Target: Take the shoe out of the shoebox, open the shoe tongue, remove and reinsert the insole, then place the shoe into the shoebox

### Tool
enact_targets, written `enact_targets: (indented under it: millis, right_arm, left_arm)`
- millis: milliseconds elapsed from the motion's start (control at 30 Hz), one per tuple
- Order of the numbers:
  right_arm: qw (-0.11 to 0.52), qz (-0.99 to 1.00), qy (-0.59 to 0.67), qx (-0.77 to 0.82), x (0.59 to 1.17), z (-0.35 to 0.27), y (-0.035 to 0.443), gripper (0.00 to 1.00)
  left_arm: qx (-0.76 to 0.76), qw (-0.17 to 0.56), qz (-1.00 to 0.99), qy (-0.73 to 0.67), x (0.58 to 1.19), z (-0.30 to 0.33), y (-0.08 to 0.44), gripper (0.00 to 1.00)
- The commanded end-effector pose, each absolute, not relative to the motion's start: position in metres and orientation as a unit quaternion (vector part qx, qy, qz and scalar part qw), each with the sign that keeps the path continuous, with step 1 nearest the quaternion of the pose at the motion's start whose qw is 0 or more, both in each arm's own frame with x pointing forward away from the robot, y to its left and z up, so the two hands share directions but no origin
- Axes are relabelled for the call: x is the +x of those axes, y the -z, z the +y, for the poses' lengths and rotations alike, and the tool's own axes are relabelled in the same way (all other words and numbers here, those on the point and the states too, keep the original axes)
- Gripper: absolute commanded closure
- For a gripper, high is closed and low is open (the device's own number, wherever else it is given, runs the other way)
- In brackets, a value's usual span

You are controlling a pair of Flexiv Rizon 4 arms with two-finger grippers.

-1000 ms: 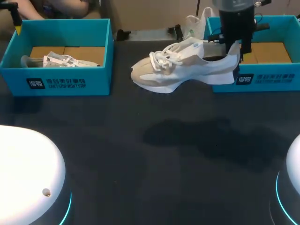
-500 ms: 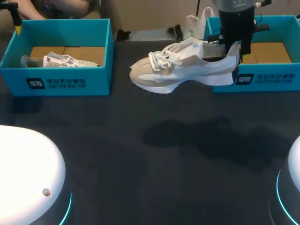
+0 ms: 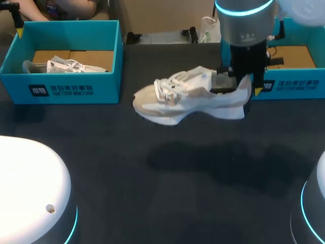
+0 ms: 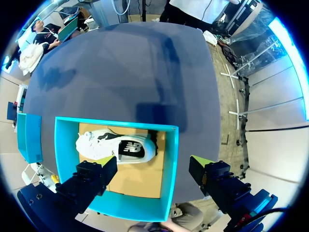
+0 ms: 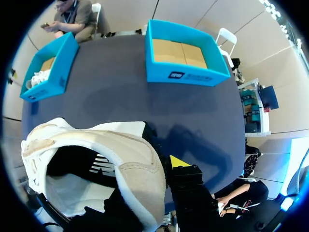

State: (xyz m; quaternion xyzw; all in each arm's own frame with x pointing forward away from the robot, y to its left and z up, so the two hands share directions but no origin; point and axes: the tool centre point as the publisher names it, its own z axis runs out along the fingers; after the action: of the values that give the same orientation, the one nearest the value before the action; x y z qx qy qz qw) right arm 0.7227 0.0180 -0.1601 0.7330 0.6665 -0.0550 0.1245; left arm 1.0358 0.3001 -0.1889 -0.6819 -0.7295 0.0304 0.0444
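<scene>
Shoe (image 3: 190, 99), heel collar clamped in right claw (image 3: 245, 85), held above table (image 3: 152, 178) clear of shoebox (image 3: 294, 86), likely for tongue access; left claw (image 4: 152, 168) spread open, empty.

The cream and white lace-up sneaker (image 3: 183, 99) hangs roughly level and seemingly in the air, toe pointing left, its heel collar pinched by the right gripper (image 3: 241, 88), just near and left of the open turquoise cardboard shoebox (image 3: 289, 85) at far right, brown floor showing.
</scene>
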Motion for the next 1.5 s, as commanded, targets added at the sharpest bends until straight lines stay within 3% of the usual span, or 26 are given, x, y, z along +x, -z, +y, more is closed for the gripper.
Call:
enact_targets:
  millis: [33, 833, 1500]
  right_arm:
    - [0.119, 0.666, 0.065, 0.733, 0.723, 0.023, 0.179, 1.0]
    - [0.102, 0.67, 0.078, 0.731, 0.704, 0.049, 0.314, 1.0]
    - [0.099, 0.683, 0.057, 0.722, 0.712, 0.054, 0.371, 1.0]
  left_arm:
    - [-0.682, 0.045, -0.73, -0.03, 1.036, 0.3, 0.188, 0.0]
    - [-0.682, 0.045, -0.73, -0.03, 1.036, 0.3, 0.188, 0.0]
    - [-0.682, 0.045, -0.73, -0.03, 1.036, 0.3, 0.188, 0.0]
